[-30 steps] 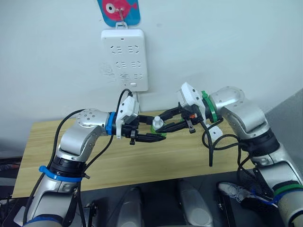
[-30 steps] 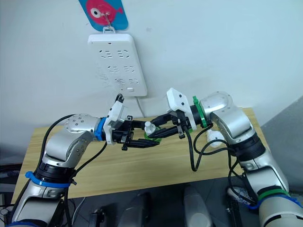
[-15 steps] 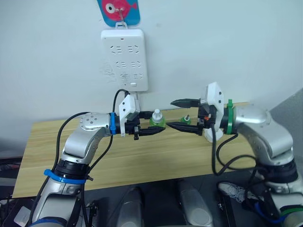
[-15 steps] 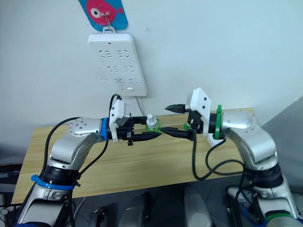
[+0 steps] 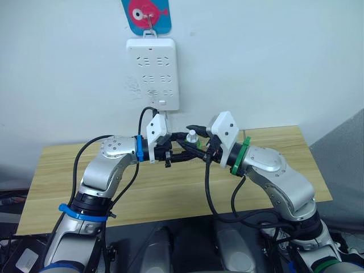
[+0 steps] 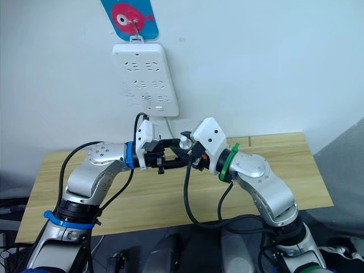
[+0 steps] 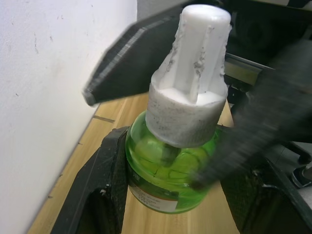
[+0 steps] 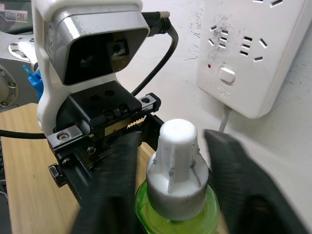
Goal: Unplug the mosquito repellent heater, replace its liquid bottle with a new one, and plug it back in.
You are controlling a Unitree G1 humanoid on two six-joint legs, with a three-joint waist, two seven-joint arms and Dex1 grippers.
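Note:
The liquid bottle [image 7: 168, 168] is green glass with a white ribbed cap, and it stands upright. My left gripper [image 5: 183, 152] is shut on its green body above the table's back edge. My right gripper [image 8: 175, 181] is open, with one finger on each side of the white cap [image 8: 176, 161], and small gaps show between them. In the head views the two grippers meet at the bottle [image 6: 185, 140], just below the wall power strip. The mosquito repellent heater is out of view.
A long white power strip [image 5: 152, 71] hangs on the wall under a blue and pink fish hook [image 5: 149, 11], and its cable drops behind the grippers. The wooden table [image 5: 284, 153] runs along the wall.
My right gripper was open and off to the right of the bottle. It has swung left and now straddles the cap. My left gripper has kept hold of the bottle.

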